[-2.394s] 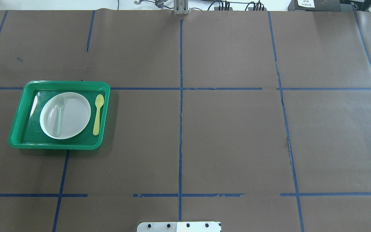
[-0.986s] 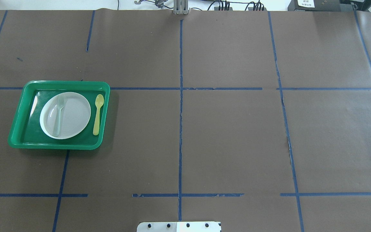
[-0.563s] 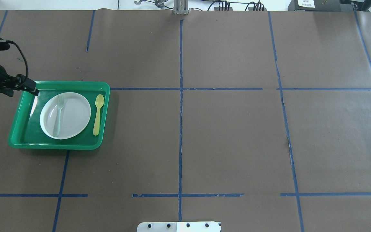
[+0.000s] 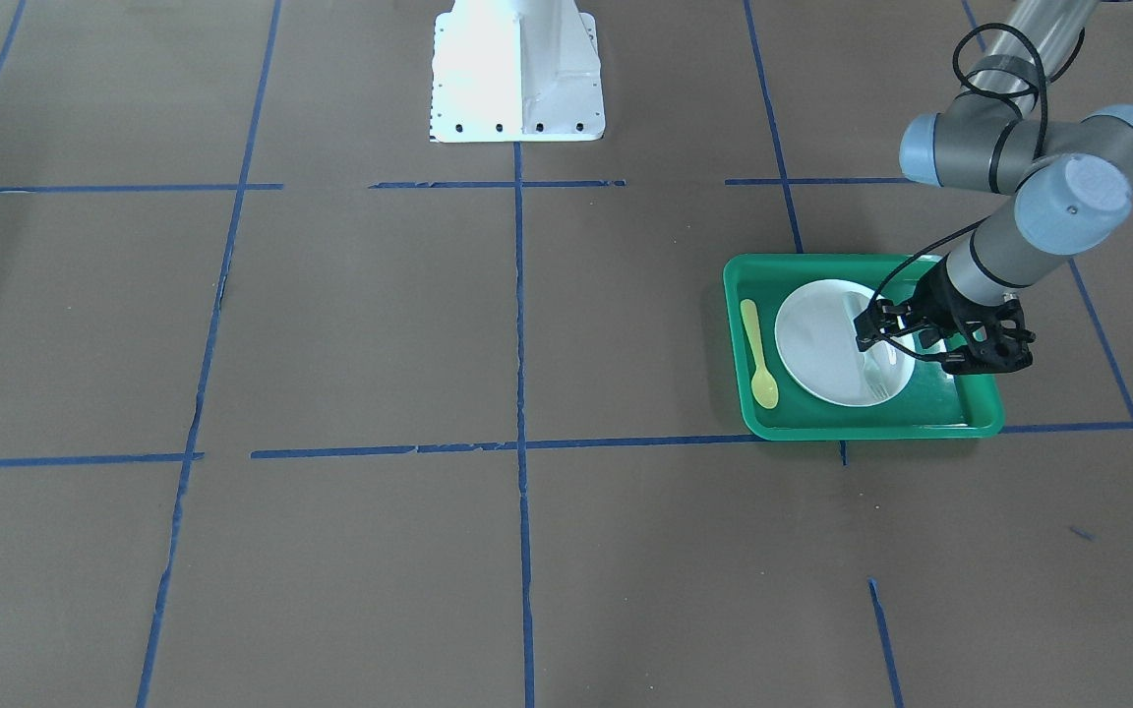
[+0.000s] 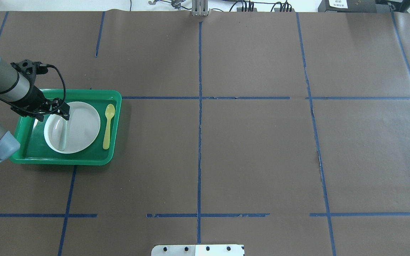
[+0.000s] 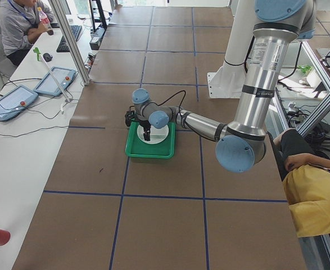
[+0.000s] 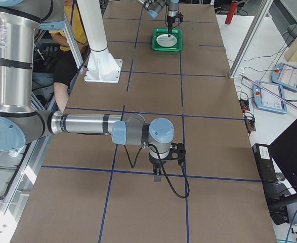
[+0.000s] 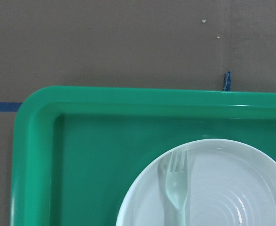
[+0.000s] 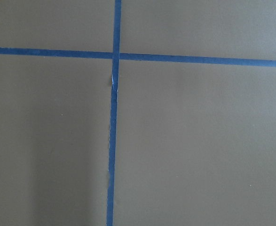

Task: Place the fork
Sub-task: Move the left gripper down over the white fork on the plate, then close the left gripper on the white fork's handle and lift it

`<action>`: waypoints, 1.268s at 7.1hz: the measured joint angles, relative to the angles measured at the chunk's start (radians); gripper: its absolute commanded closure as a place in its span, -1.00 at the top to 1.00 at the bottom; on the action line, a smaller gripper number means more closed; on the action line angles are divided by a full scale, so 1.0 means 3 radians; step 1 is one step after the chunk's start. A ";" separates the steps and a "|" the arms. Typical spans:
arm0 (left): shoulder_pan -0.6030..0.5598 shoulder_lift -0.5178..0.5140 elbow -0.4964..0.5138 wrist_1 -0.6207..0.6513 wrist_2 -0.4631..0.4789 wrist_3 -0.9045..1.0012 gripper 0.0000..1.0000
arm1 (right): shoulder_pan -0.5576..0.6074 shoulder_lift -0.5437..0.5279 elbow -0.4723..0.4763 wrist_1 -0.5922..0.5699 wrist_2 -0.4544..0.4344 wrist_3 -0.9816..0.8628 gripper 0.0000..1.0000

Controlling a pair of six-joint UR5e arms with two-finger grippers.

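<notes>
The pale fork (image 5: 62,137) lies on the white plate (image 5: 84,128) in the green tray (image 5: 114,96), tines toward the far side. It also shows in the front view (image 4: 879,379) and the left wrist view (image 8: 176,188). My left gripper (image 5: 52,115) hangs open just above the tine end of the fork, over the plate's left part, and holds nothing; it also shows in the front view (image 4: 911,346). My right gripper (image 7: 157,178) shows only in the exterior right view, low over bare table, and I cannot tell its state.
A yellow spoon (image 5: 108,128) lies in the tray to the right of the plate. The tray stands on brown paper marked with blue tape lines. The robot's white base (image 4: 517,69) is at the table's near middle. People sit beside the table (image 6: 316,197).
My left arm has come in from the left edge and moved right, over the tray and above the fork. The fork, plate and spoon have not moved.
</notes>
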 measured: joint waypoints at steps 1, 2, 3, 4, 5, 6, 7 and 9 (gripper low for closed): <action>0.0075 -0.0013 0.0020 -0.0001 0.0038 -0.0015 0.54 | 0.0000 0.0000 0.0000 0.0000 0.0000 0.0000 1.00; 0.0121 -0.0022 0.0029 -0.0001 0.0090 -0.0018 0.37 | 0.0000 0.0000 0.0000 0.0000 0.0000 0.0001 1.00; 0.0140 -0.0024 0.0033 -0.0002 0.0116 -0.0017 0.33 | 0.0000 0.0000 0.0000 0.0000 0.0000 0.0000 1.00; 0.0146 -0.0026 0.0041 -0.0003 0.0125 -0.0012 0.29 | 0.0000 0.0000 0.0000 0.0000 0.0000 -0.0001 1.00; 0.0148 -0.0026 0.0055 -0.0005 0.0126 -0.0003 0.24 | 0.0000 0.0000 0.0000 0.0000 0.0000 -0.0001 1.00; 0.0149 -0.0027 0.0068 -0.0007 0.0126 0.0006 0.07 | 0.0000 0.0000 0.0000 0.0000 0.0000 -0.0001 1.00; 0.0151 -0.0027 0.0075 -0.0010 0.0127 0.0014 -0.47 | 0.0000 0.0000 0.0000 0.0000 0.0000 -0.0001 1.00; 0.0156 -0.0027 0.0077 -0.0012 0.0128 0.0020 -1.00 | 0.0000 0.0000 0.0000 0.0000 0.0000 0.0001 1.00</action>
